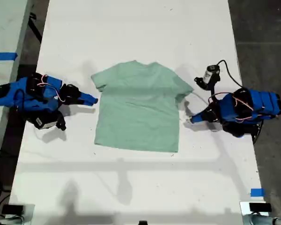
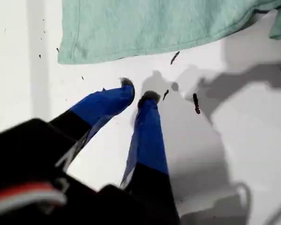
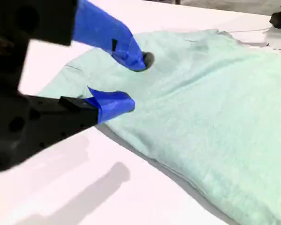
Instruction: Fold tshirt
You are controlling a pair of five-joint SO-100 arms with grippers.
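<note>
The white table (image 1: 131, 187) fills the exterior view; the tshirt (image 1: 139, 106) lies flat at its middle, unfolded; an arm stands at each side of it. My second gripper (image 3: 131, 82), at the exterior view's left (image 1: 90, 99), is spread, its fingertips (image 3: 136, 58) right at the sleeve edge, pinching nothing. My first gripper (image 2: 136, 94), at the exterior view's right (image 1: 193, 120), sits over bare table near the cloth's edge, its jaws nearly pressed together and empty.
</note>
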